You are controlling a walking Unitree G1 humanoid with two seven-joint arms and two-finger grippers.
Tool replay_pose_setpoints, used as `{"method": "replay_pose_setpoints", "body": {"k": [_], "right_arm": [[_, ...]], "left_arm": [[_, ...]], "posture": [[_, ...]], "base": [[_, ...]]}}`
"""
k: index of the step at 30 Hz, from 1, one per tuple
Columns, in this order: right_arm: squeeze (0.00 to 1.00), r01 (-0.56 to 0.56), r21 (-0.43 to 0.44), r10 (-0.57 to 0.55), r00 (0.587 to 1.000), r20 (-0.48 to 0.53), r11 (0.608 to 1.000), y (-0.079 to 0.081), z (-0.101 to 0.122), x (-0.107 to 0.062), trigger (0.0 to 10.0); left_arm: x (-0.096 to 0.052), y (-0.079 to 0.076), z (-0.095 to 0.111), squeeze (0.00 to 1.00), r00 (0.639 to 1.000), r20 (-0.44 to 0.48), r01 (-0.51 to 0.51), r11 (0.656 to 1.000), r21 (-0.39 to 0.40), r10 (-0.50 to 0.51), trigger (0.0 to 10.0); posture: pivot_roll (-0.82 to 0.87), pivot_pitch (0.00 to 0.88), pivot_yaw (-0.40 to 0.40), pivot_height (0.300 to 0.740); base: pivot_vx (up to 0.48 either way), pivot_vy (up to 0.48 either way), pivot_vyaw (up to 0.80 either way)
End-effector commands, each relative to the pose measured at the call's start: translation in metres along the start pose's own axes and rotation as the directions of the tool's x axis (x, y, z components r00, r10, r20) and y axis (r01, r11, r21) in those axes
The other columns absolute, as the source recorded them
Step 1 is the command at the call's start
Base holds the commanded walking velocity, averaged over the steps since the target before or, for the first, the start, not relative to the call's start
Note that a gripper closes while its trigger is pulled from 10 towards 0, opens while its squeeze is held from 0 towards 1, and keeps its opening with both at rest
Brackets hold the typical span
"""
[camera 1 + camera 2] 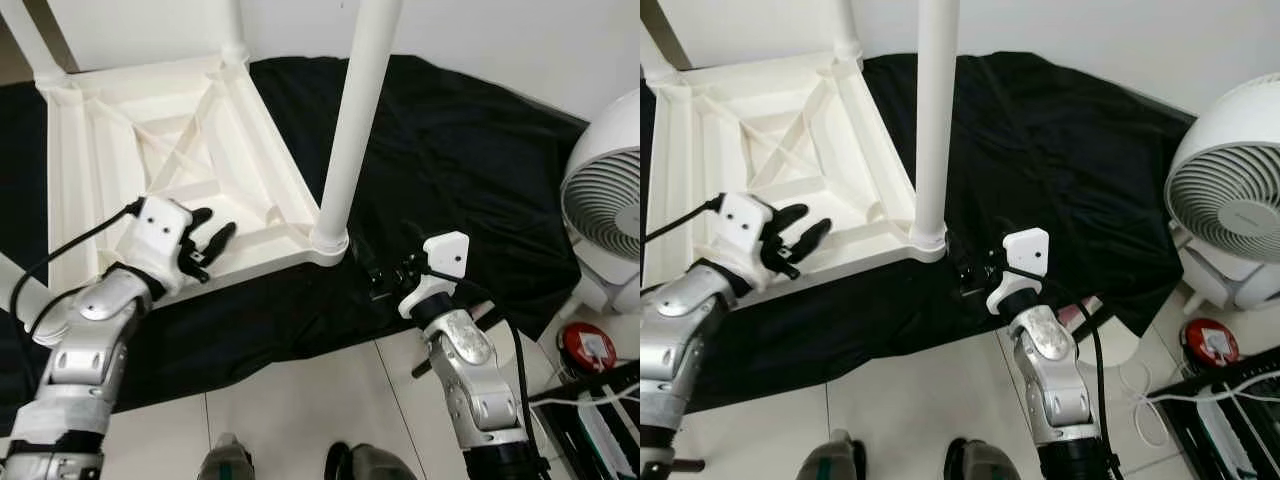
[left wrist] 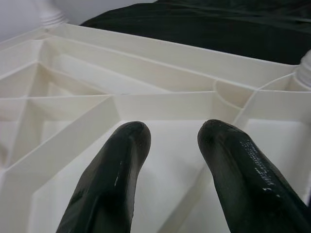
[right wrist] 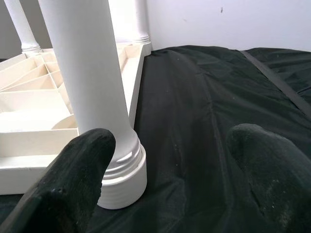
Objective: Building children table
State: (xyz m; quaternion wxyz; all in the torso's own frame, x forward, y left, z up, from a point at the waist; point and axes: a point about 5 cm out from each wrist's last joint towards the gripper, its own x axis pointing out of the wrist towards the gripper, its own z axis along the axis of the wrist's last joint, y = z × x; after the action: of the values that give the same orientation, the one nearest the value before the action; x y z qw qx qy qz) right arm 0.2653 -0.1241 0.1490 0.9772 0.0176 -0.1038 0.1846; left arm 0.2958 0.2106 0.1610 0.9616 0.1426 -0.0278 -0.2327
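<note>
the table (image 1: pixel 160 160) lies upside down on the black cloth (image 1: pixel 470 180) over a work table. my left gripper (image 1: pixel 205 245), jaws spread, hovers over its near edge; my right gripper (image 1: pixel 975 272), jaws spread, sits beside the near corner leg (image 1: pixel 355 120). i judge the legs are fitted; next, close on that leg and check it.

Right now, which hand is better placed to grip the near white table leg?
Right. The right hand is open beside the white round table leg; the left hand hovers over the white ribbed tabletop underside.

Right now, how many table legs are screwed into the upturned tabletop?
4 visible: the near-right corner leg beside the right hand, the far-right leg, the far-left leg, and the near-left leg, cropped.
</note>
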Motion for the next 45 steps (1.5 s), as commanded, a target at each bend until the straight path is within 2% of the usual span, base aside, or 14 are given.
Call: {"method": "replay_pose_setpoints", "body": {"k": [1,7,10,11,14,17,22,25,27,30,34,37,40,45], "right_arm": [[0.00,-0.006,0.010,0.006,1.000,-0.005,1.000,-0.001,-0.002,-0.001,10.0],[0.00,-0.028,0.015,0.028,1.000,-0.008,1.000,0.004,-0.003,0.000,10.0],[0.00,-0.025,0.001,0.025,1.000,-0.013,1.000,0.005,-0.005,0.000,10.0],[0.00,-0.025,0.001,0.025,1.000,-0.013,1.000,0.005,-0.005,0.000,10.0],[0.00,0.002,-0.013,-0.002,1.000,-0.016,1.000,0.003,-0.006,-0.002,10.0],[0.00,0.022,-0.023,-0.022,1.000,-0.012,1.000,0.002,-0.006,-0.002,10.0],[0.00,0.035,-0.025,-0.036,0.999,-0.011,0.999,0.000,-0.006,-0.003,10.0],[0.00,0.073,-0.032,-0.073,0.997,0.002,0.997,-0.005,-0.005,-0.004,10.0],[0.00,0.073,-0.032,-0.073,0.997,0.002,0.997,-0.005,-0.005,-0.004,10.0],[0.00,0.156,-0.080,-0.155,0.988,0.022,0.984,-0.014,-0.003,-0.007,10.0],[0.00,0.275,-0.107,-0.274,0.961,0.029,0.955,-0.023,-0.004,-0.013,10.0],[0.00,0.303,-0.103,-0.304,0.953,0.007,0.947,-0.025,-0.011,-0.015,10.0],[0.00,0.284,-0.103,-0.286,0.958,0.001,0.953,-0.024,-0.017,-0.014,10.0],[0.00,0.189,-0.134,-0.189,0.982,0.015,0.973,-0.025,-0.020,-0.001,10.0]], "left_arm": [[-0.006,0.011,-0.005,0.00,0.999,-0.028,-0.019,0.999,0.028,0.019,10.0],[-0.010,0.022,-0.001,0.00,0.999,-0.035,-0.026,0.999,0.040,0.028,10.0],[-0.002,-0.001,0.009,0.00,1.000,0.028,0.011,1.000,-0.010,-0.011,10.0],[-0.002,-0.001,0.009,0.00,1.000,0.028,0.011,1.000,-0.010,-0.011,10.0],[0.010,-0.034,0.014,0.00,0.998,0.066,0.013,0.997,-0.071,-0.009,10.0],[0.016,-0.047,0.017,0.00,0.995,0.098,-0.013,0.993,-0.120,0.025,10.0],[0.019,-0.048,0.017,0.00,0.993,0.105,-0.045,0.991,-0.123,0.058,10.0],[0.023,-0.047,0.020,0.00,0.977,0.128,-0.154,0.978,-0.144,0.173,10.0],[0.023,-0.047,0.020,0.00,0.977,0.128,-0.154,0.978,-0.144,0.173,10.0],[0.021,-0.052,0.027,0.00,0.953,0.154,-0.231,0.954,-0.190,0.261,10.0],[0.014,-0.059,0.016,0.00,0.946,0.090,-0.287,0.932,-0.222,0.313,10.0],[0.010,-0.060,0.007,0.00,0.934,0.061,-0.329,0.912,-0.245,0.353,10.0],[0.011,-0.061,0.001,0.00,0.936,0.053,-0.321,0.903,-0.284,0.349,10.0],[0.021,-0.045,0.001,0.00,0.929,0.076,-0.336,0.911,-0.239,0.362,10.0]], "posture": [[0.09,0.061,-0.053,0.740],[0.09,0.060,-0.050,0.740],[0.09,0.061,-0.047,0.740],[0.09,0.061,-0.047,0.740],[0.09,0.061,-0.049,0.740],[0.08,0.059,-0.050,0.740],[0.07,0.056,-0.057,0.740],[0.04,0.045,-0.061,0.740],[0.04,0.045,-0.061,0.740],[0.04,0.037,-0.058,0.740],[0.04,0.031,-0.047,0.740],[0.05,0.024,-0.031,0.740],[0.06,0.024,-0.027,0.740],[0.06,0.016,-0.017,0.740]], "base": [[0.000,0.000,0.00],[0.000,0.000,0.00],[0.000,0.000,0.00],[0.000,0.000,0.00],[0.000,0.000,0.00],[0.000,0.000,0.00],[0.000,0.000,0.00],[0.000,0.000,0.00],[0.000,0.000,0.00],[0.000,0.000,0.00],[0.000,0.000,0.00],[0.000,0.000,0.00],[0.000,0.000,0.00],[0.000,0.000,0.00]]}}
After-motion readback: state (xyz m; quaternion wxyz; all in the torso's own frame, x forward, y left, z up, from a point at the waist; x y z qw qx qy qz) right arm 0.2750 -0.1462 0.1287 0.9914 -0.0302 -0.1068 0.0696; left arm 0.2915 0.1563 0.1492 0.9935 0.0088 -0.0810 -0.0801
